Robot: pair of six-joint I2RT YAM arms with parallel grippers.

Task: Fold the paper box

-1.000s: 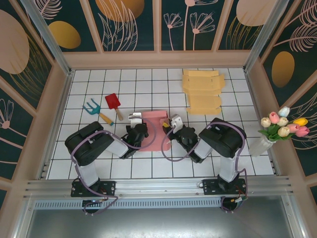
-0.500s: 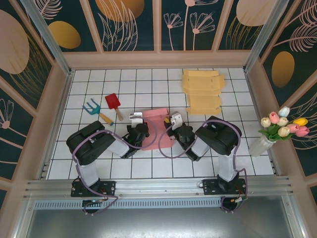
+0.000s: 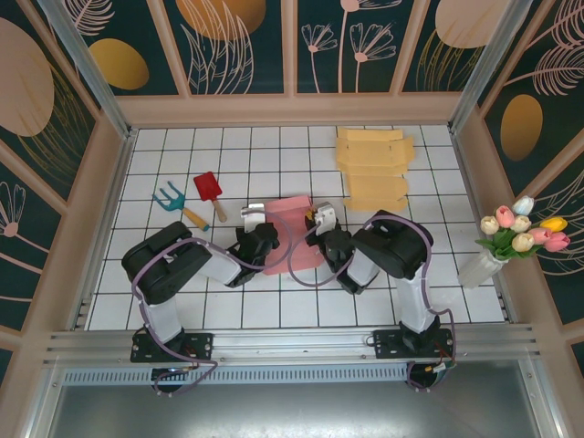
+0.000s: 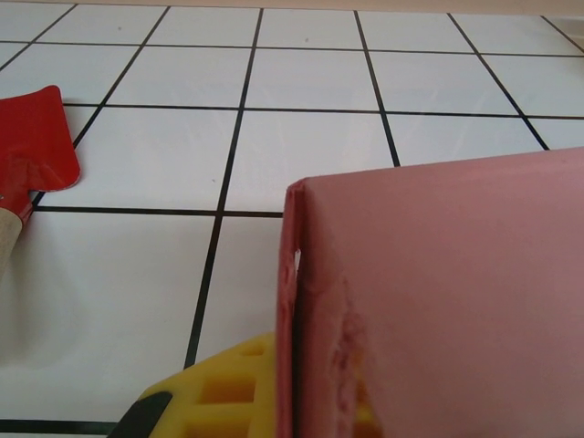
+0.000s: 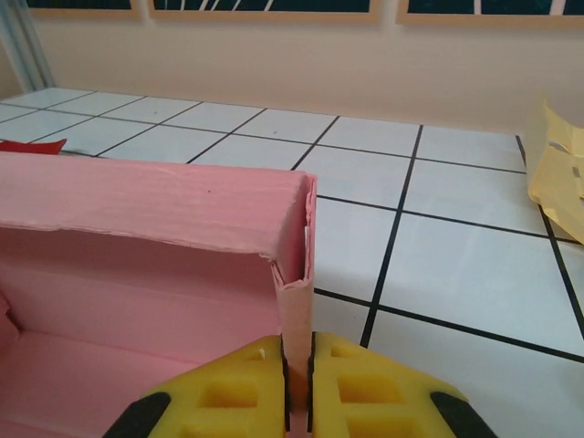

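The pink paper box (image 3: 290, 234) lies on the tiled table between my two grippers, partly folded with its side walls raised. My left gripper (image 3: 256, 225) is shut on the box's left wall (image 4: 429, 301); one yellow pad (image 4: 228, 394) shows beside the wall and the other is hidden behind it. On the other side my right gripper (image 3: 319, 225) is closing on the right wall (image 5: 295, 315), which stands upright between both yellow pads (image 5: 239, 394). The box's inside (image 5: 119, 301) opens to the left of that wall.
A red toy shovel (image 3: 209, 190) and a blue rake (image 3: 172, 200) lie left of the box; the shovel's blade (image 4: 32, 146) is close to the left gripper. A flat yellow box blank lies at the back right. A vase of tulips (image 3: 511, 239) stands at the right edge.
The right gripper has closed further on the box's right wall. The left gripper has kept its hold, shifting slightly.
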